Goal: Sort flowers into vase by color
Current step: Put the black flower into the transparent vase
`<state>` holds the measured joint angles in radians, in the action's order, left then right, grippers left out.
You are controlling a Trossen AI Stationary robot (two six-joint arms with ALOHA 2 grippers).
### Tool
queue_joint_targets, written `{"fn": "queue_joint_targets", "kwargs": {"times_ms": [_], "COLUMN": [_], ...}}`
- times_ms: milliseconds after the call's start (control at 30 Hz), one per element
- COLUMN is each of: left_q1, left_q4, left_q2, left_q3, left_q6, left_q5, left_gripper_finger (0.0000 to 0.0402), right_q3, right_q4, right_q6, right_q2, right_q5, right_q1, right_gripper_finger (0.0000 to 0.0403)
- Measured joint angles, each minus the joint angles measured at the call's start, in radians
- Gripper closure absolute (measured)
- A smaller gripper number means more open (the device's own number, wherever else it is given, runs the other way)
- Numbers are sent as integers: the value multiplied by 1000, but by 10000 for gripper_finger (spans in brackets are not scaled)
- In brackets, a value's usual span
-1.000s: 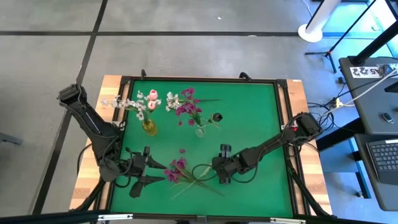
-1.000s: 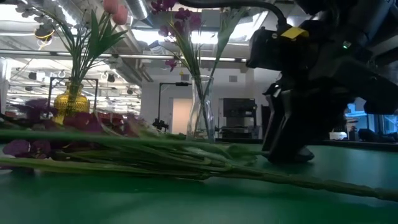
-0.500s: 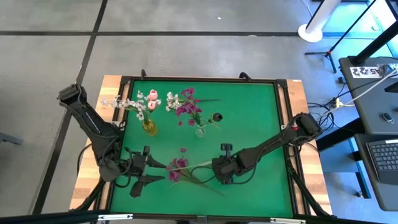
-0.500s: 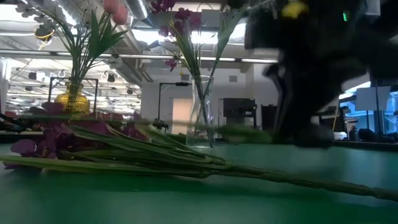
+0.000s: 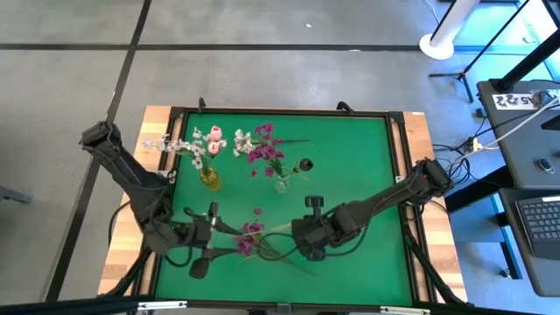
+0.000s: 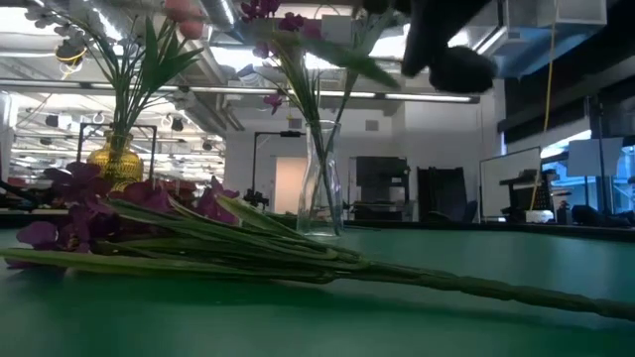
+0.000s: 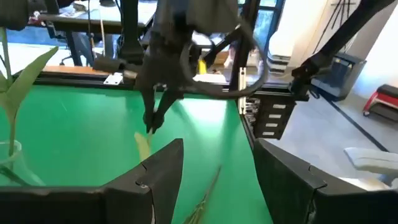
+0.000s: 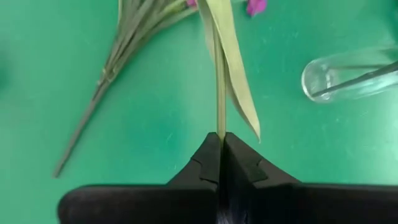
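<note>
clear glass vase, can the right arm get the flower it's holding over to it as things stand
Probably yes. The right end effector is shut on a leafy green stem, lifted off the green mat. The clear glass vase stands close by, with open mat between; its own flowers crowd the mouth.

Green table mat (wooden-edged), grey floor

Two dark, jointed robot arms with looping black cables; the left gripper has broad, matte black wedge-shaped fingers.
</note>
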<state>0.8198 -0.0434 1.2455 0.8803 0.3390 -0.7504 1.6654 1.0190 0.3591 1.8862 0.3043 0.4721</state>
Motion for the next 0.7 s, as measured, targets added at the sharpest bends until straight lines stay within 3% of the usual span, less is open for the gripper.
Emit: {"fn": "queue_joint_targets", "kwargs": {"times_ms": [400,700], "left_q1": [-190,-240], "left_q4": [141,198], "left_q2": [113,141], "left_q3": [58,70], "left_q6": [49,88], "left_q5": [273,297], "left_gripper_finger": [207,207], "right_q3": [95,100], "right_q4": [49,59], "right_q6": [-54,-54], "right_q2": [0,0], "right_q5": [18,19], "right_q1": [-1,-1], "right_gripper_finger": [398,398]}}
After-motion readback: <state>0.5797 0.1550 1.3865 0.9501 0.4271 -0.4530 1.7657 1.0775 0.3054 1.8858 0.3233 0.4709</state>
